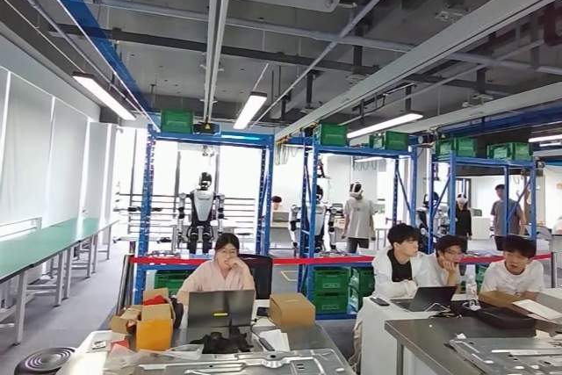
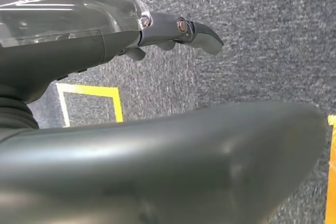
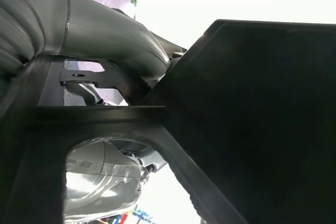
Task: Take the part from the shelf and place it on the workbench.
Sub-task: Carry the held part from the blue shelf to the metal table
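In the right wrist view my right hand (image 3: 107, 40) grips a large black part (image 3: 253, 119), a flat dark panel with a framed cut-out. The thick grey thumb lies over one side of it, and the fingers (image 3: 111, 174) show through the cut-out on the other side. My left hand (image 2: 79, 40) hangs over grey carpet, its fingers (image 2: 198, 30) stretched out and apart from the thumb (image 2: 178, 166), with nothing in it. Far ahead in the head view stand blue shelf racks (image 1: 205, 142) holding green crates. A grey metal workbench (image 1: 424, 335) sits at the lower right.
A person at a laptop sits behind a cluttered table (image 1: 291, 340) with cardboard boxes (image 1: 154, 322). Three more people (image 1: 450, 265) sit at the right. Red tape (image 1: 299, 260) stretches across the racks. Long green benches (image 1: 46, 248) line the left wall. Yellow floor lines (image 2: 91, 92) lie under my left hand.
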